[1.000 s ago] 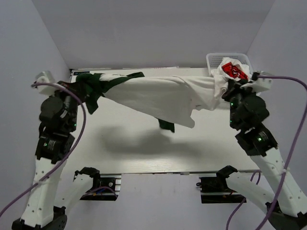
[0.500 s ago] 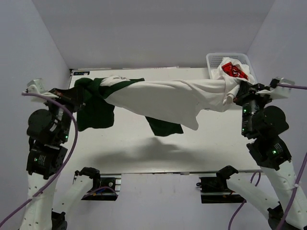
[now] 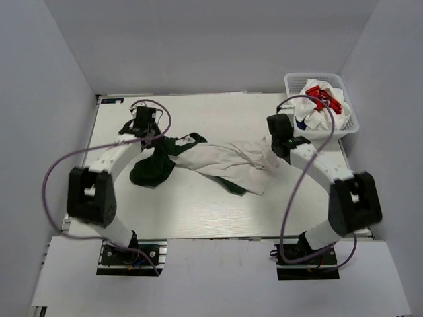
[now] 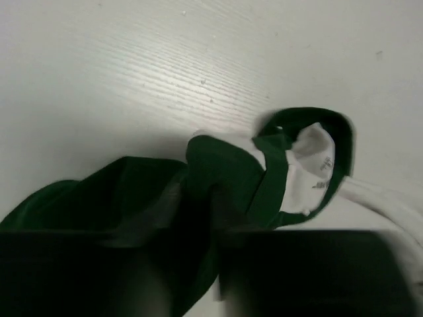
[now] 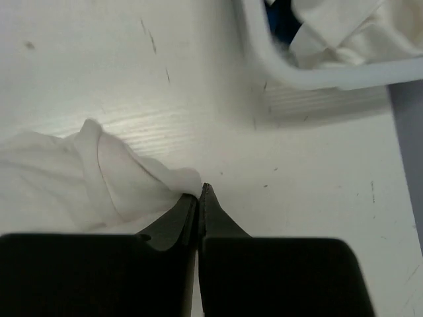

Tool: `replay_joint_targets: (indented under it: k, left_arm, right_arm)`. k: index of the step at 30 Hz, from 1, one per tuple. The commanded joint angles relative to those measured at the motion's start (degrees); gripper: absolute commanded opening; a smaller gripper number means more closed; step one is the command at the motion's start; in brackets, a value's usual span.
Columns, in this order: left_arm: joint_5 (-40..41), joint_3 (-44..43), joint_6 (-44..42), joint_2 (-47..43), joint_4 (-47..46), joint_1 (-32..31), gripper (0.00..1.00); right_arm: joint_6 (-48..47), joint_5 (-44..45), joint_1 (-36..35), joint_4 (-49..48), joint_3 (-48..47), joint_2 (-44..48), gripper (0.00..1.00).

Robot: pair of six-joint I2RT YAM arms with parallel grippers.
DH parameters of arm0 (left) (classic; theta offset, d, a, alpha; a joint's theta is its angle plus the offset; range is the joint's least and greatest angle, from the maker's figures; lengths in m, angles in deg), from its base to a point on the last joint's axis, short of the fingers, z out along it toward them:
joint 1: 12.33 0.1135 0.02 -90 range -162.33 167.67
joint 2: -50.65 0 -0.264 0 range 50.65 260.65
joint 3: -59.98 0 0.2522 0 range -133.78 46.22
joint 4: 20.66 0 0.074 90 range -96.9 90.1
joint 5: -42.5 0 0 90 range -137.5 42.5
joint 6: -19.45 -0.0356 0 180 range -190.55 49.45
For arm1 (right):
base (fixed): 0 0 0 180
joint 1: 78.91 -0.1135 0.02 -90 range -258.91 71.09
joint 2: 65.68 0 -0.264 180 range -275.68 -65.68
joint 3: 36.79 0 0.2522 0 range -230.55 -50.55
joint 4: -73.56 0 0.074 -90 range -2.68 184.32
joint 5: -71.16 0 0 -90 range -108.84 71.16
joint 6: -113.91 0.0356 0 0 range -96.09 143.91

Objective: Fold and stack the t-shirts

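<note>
A white t-shirt [image 3: 225,158] with dark green parts [image 3: 152,168] lies crumpled across the middle of the table [image 3: 198,211]. My left gripper [image 3: 152,137] rests at its green end. In the left wrist view its jaws [image 4: 195,231] stand apart, with green cloth [image 4: 218,165] lying in the gap and the collar [image 4: 310,152] just ahead. My right gripper [image 3: 276,146] is at the white end. Its tips [image 5: 200,188] are pressed together, and the white cloth [image 5: 99,178] runs right up into the seam between them.
A white mesh basket [image 3: 291,82] stands at the back right, its wall [image 5: 297,72] close ahead of the right gripper. It holds several white t-shirts, one with red print [image 3: 322,98], and a bit of blue cloth [image 5: 283,23].
Both arms have come down from holding the shirt stretched in the air. The shirt now lies on the table. The left jaws have parted; the right jaws stay shut.
</note>
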Motion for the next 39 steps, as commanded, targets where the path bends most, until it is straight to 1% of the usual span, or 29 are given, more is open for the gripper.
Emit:
replay_joint_targets:
  k: [1,2,3,4,5,6,7,8,9,10,11,12,13,14,15,16,17,19,20,22,25,27,30,32,33,36,39]
  left_arm:
    - [-3.1,-10.0,-1.1,8.3,-0.1,0.6,0.48]
    - [-3.1,-13.6,-1.7,11.4,1.3,0.6,0.67]
    - [-3.1,-15.0,-2.2,12.2,2.1,1.1,0.91]
    - [-3.1,-16.4,-2.2,12.2,2.7,1.1,1.0]
    - [-1.8,-16.4,-2.2,12.2,3.2,1.1,1.0]
    - [-1.3,-16.4,-2.2,11.7,3.2,1.1,1.0]
    - [-0.7,-15.2,-2.2,9.3,3.2,1.1,1.0]
    - [0.6,-12.8,-2.2,7.7,4.0,1.1,1.0]
    - [0.6,-11.2,-1.6,5.7,4.6,1.1,1.0]
    - [0.6,-6.7,-1.6,3.4,4.6,1.1,1.0]
    - [0.6,-3.9,-0.9,-2.2,4.0,1.1,1.0]
    - [0.6,-0.9,0.8,-5.2,4.0,1.1,1.0]
    - [-0.2,5.0,1.8,-8.2,3.4,1.1,1.0]
    - [-0.2,7.8,2.9,-11.0,3.4,1.1,1.0]
    - [0.8,10.6,4.4,-16.4,4.2,1.1,1.0]
    - [2.8,15.5,8.6,-18.8,5.7,1.1,1.0]
    - [4.0,17.3,10.7,-20.7,6.6,1.1,1.0]
    - [7.7,21.0,14.6,-24.6,8.7,1.1,1.0]
    - [8.8,21.7,16.2,-25.2,10.0,1.1,1.0]
    - [9.9,23.8,19.6,-25.8,12.0,1.1,1.0]
    - [9.9,29.2,20.2,-27.1,12.0,1.1,1.0]
    - [9.9,32.2,20.7,-27.1,9.9,1.1,1.0]
    - [10.4,32.2,20.7,-27.1,7.3,1.1,1.0]
    - [11.9,31.0,20.2,-26.4,6.1,1.1,1.0]
    - [12.4,31.0,20.2,-26.4,5.4,1.1,1.0]
    - [13.5,27.9,19.4,-23.4,6.3,1.1,1.0]
    - [14.3,27.9,18.8,-20.6,4.4,1.1,1.0]
  right_arm:
    - [-0.5,-3.5,1.6,1.9,-10.2,-9.0,0.0]
    - [-0.7,-3.8,1.8,4.5,-12.6,-10.2,0.0]
    - [-0.7,-3.8,1.6,4.8,-13.4,-10.8,0.08]
    - [-0.7,-4.0,1.8,5.4,-14.6,-11.8,0.18]
    - [-0.9,-5.1,1.6,5.6,-14.9,-11.7,0.26]
    - [-0.8,-5.5,1.6,5.6,-14.8,-11.4,0.58]
    - [-0.8,-8.1,1.6,6.0,-14.6,-10.4,0.76]
    - [-0.9,-9.0,1.5,6.3,-13.6,-9.2,0.78]
    - [-0.9,-10.0,1.3,6.3,-12.9,-7.3,0.86]
    - [0.0,-12.5,1.1,6.9,-11.0,-6.3,0.88]
    - [0.8,-13.7,1.0,7.3,-10.1,-4.2,0.9]
    - [2.0,-14.7,0.9,7.5,-9.0,-1.7,0.9]
    - [2.7,-17.3,1.0,7.0,-6.4,-0.3,0.9]
    - [3.1,-20.2,0.9,6.8,-3.5,3.9,0.9]
    - [3.3,-23.6,0.9,5.8,-0.5,5.2,0.9]
    - [3.6,-25.1,0.7,4.8,1.3,6.5,0.9]
    - [4.0,-29.5,0.4,3.4,6.0,8.9,0.9]
    - [5.3,-32.5,0.0,1.3,8.6,11.7,0.9]
    - [5.5,-35.1,-0.6,0.9,11.6,13.3,0.9]
    - [6.2,-38.6,-1.2,0.4,12.8,15.2,0.9]
    - [6.1,-38.7,-2.4,0.1,14.8,16.2,0.9]
    - [6.1,-37.7,-3.2,0.5,15.0,15.2,0.9]
    - [5.5,-37.4,-5.0,1.4,15.7,12.9,0.9]
    - [5.4,-34.9,-5.7,1.7,16.4,11.6,0.9]
    - [5.1,-34.4,-7.2,2.0,17.1,10.5,0.9]
    - [2.0,-34.2,-9.1,3.3,17.6,8.7,0.9]
    - [1.5,-31.9,-10.1,3.1,18.7,8.0,0.9]
